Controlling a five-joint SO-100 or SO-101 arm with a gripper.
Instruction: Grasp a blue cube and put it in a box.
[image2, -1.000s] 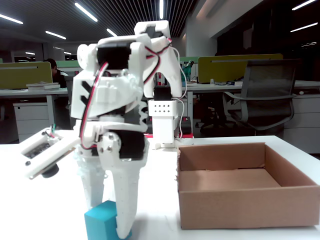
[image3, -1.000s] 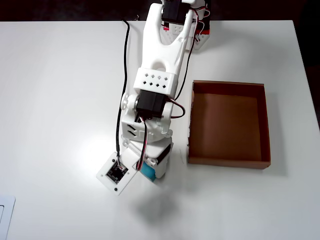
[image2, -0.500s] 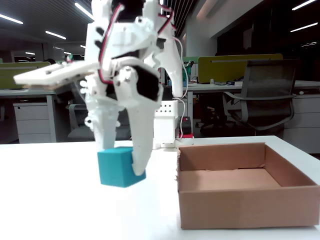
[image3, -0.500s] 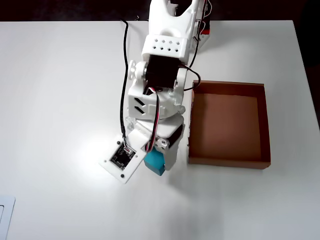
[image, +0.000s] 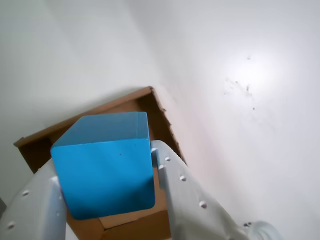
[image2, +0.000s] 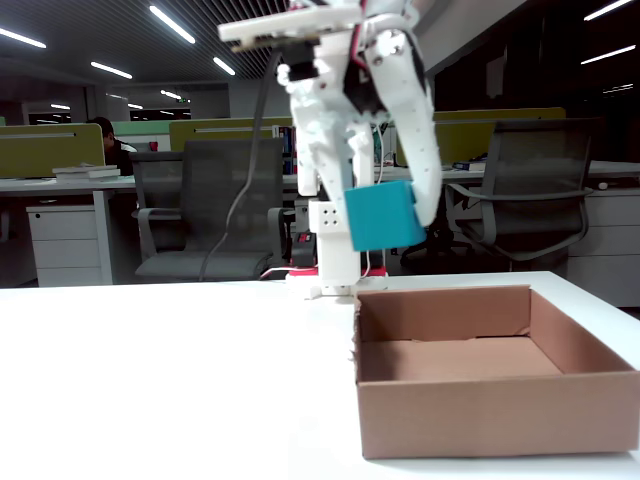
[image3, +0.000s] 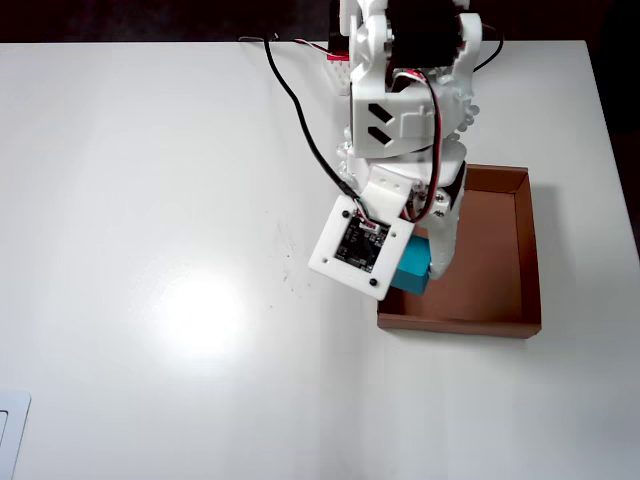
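Observation:
The teal-blue cube (image2: 383, 216) hangs high in the air, clamped between the two white fingers of my gripper (image2: 385, 215). In the overhead view the blue cube (image3: 412, 266) sits over the left part of the brown cardboard box (image3: 530, 262), partly hidden under the wrist camera board. From the wrist, the blue cube (image: 105, 162) fills the space between the fingers (image: 187, 197), with the box's corner (image: 145, 97) below it. The box (image2: 490, 400) rests on the white table at the right of the fixed view.
The arm's white base (image2: 328, 255) stands behind the box at the table's far edge, with red and black cables (image3: 300, 120) trailing beside it. Office chairs (image2: 525, 205) and desks fill the background. A white object's corner (image3: 8, 430) shows at the lower left of the overhead view.
The arm has lifted the cube from the table and swung it to the right, from beside the box's left wall to above the box.

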